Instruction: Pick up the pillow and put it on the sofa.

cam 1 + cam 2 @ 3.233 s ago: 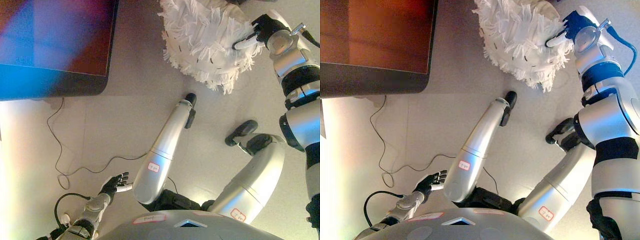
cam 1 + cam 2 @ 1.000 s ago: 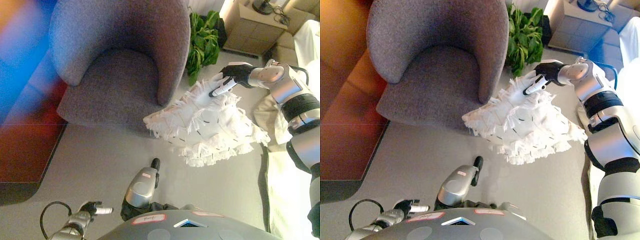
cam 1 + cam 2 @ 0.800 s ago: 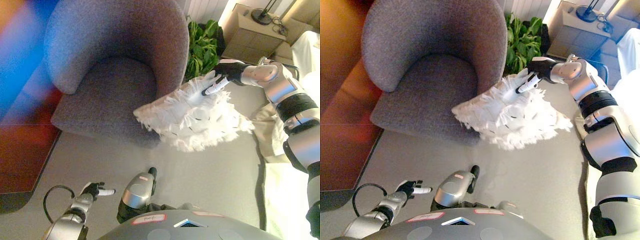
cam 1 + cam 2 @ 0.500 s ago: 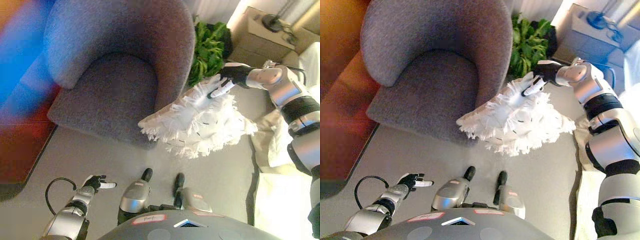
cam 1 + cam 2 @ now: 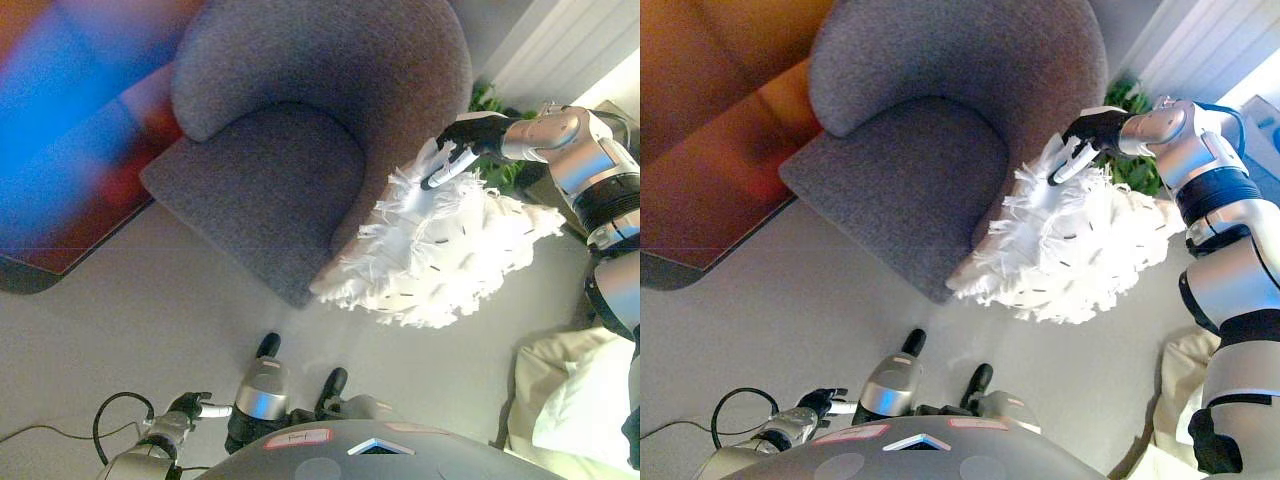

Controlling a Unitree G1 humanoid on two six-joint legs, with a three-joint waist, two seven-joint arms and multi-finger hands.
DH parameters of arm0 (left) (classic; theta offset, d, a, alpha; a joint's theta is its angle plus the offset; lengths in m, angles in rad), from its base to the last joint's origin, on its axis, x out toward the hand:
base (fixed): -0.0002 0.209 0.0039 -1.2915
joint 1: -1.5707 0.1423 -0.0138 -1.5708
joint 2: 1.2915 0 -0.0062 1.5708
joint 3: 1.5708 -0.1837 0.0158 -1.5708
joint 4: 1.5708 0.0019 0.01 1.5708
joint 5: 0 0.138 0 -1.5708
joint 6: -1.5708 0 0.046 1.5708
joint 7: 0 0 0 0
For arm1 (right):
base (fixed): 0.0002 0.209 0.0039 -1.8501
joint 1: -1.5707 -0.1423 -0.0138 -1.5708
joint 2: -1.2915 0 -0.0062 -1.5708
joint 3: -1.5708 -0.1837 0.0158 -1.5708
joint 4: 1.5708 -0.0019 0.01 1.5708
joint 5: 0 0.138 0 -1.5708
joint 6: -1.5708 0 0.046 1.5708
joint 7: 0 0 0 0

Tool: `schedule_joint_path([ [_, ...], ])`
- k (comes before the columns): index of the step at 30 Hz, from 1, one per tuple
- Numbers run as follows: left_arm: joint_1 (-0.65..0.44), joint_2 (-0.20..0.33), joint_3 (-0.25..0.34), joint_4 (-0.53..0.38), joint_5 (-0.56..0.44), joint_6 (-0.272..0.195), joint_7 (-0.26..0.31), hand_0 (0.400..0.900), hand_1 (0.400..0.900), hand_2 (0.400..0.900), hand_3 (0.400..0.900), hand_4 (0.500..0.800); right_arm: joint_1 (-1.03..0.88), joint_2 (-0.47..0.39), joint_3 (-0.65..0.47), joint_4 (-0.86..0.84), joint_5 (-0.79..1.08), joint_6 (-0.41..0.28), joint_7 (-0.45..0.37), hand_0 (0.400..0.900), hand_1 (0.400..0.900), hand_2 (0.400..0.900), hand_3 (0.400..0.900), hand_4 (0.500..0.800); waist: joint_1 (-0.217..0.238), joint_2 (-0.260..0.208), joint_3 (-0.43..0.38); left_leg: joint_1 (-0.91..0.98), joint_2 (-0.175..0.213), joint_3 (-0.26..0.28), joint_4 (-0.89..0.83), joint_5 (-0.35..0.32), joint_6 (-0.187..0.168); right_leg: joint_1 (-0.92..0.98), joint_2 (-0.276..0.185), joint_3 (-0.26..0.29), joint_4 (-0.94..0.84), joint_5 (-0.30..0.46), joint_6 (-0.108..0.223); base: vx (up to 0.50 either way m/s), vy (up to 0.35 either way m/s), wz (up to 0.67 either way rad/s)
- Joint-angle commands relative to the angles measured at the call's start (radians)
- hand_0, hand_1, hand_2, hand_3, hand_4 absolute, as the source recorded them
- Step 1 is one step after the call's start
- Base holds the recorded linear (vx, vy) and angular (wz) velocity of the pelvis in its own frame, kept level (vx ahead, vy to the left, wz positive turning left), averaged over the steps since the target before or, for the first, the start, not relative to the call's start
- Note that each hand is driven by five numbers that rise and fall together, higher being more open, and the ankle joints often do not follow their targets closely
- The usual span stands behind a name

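A white shaggy pillow hangs in the air beside the right arm of a grey rounded armchair. My right hand is shut on the pillow's upper edge, reaching in from the right. The pillow's lower fringe droops over the chair's front right corner and the floor. My left hand sits low at the bottom left, near the floor, its fingers relaxed and holding nothing.
A green plant stands behind the pillow, next to the chair. A dark glossy table stands left of the chair. A cream cushion or cloth lies at the lower right. White slatted panels show at the top right.
The camera has swung, so the armchair now sits more central and to the right. My right hand still holds the pillow, now closer to the chair's right arm. The left hand has stayed at about the same height.
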Motion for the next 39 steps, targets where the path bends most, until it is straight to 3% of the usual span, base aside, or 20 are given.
schedule_joint_path([
  [1,0.035,0.052,-0.055,0.066,-0.012,0.004,0.022,0.900,0.900,0.900,0.900,0.800,-0.272,0.039,-0.030,-0.055,0.186,-0.020,-0.061,0.400,0.400,0.400,0.400,0.500,0.035,-0.033,-0.153,0.040,0.039,0.042,-0.034,-0.021,-0.036,0.005,-0.080,-0.047,0.014,0.001,0.069,0.04,0.046,0.15],
  [9,0.057,0.021,-0.061,0.056,-0.041,0.018,0.038,0.900,0.900,0.900,0.900,0.800,-0.290,0.095,-0.057,-0.061,0.213,0.055,-0.164,0.400,0.400,0.400,0.400,0.500,0.060,-0.027,-0.170,0.048,0.028,0.025,-0.043,-0.020,-0.033,0.024,-0.085,-0.076,0.017,-0.009,0.070,0.06,0.063,0.17],
  [15,0.064,0.020,-0.064,0.045,-0.062,0.044,0.040,0.900,0.900,0.900,0.900,0.800,-0.287,0.108,-0.075,-0.092,0.262,0.082,-0.180,0.400,0.400,0.400,0.400,0.500,0.074,-0.032,-0.165,0.045,0.027,0.017,-0.043,-0.018,-0.030,0.030,-0.088,-0.092,0.028,-0.014,0.075,0.04,0.018,0.13],
  [21,0.078,0.004,-0.072,0.034,-0.087,0.043,0.050,0.900,0.900,0.900,0.900,0.800,-0.311,0.115,-0.067,-0.020,0.241,0.097,-0.223,0.400,0.400,0.400,0.400,0.500,0.083,-0.024,-0.173,0.055,0.020,0.011,-0.048,-0.020,-0.026,0.045,-0.088,-0.097,0.026,-0.019,0.076,0.05,0.057,0.04],
  [28,0.091,-0.002,-0.088,0.032,-0.100,0.046,0.049,0.900,0.900,0.900,0.900,0.800,-0.351,0.066,-0.076,0.094,0.240,0.120,-0.326,0.400,0.400,0.400,0.400,0.500,0.099,-0.022,-0.173,0.052,0.018,0.003,-0.052,-0.016,-0.026,0.054,-0.087,-0.115,0.022,-0.019,0.078,0.04,0.040,0.06],
  [36,0.124,0.015,-0.076,0.040,-0.111,0.026,0.040,0.900,0.900,0.900,0.900,0.800,-0.391,-0.046,-0.049,0.233,0.145,0.169,-0.341,0.400,0.400,0.400,0.400,0.500,0.122,-0.028,-0.156,0.037,0.024,-0.015,-0.056,-0.011,-0.029,0.056,-0.079,-0.129,0.019,-0.023,0.077,0.04,0.003,0.12],
  [37,0.129,0.012,-0.074,0.043,-0.108,0.018,0.043,0.900,0.900,0.900,0.900,0.800,-0.386,-0.055,-0.053,0.254,0.109,0.181,-0.337,0.900,0.900,0.900,0.900,0.800,0.124,-0.026,-0.156,0.037,0.023,-0.017,-0.057,-0.011,-0.029,0.056,-0.079,-0.130,0.018,-0.025,0.077,0.03,0.019,0.08],
  [39,0.141,0.011,-0.072,0.040,-0.104,0.005,0.050,0.900,0.900,0.900,0.900,0.800,-0.368,-0.067,-0.052,0.271,0.079,0.184,-0.288,0.900,0.900,0.900,0.900,0.800,0.128,-0.024,-0.154,0.035,0.023,-0.018,-0.059,-0.012,-0.029,0.057,-0.080,-0.132,0.016,-0.025,0.079,0.03,0.002,0.04],
])
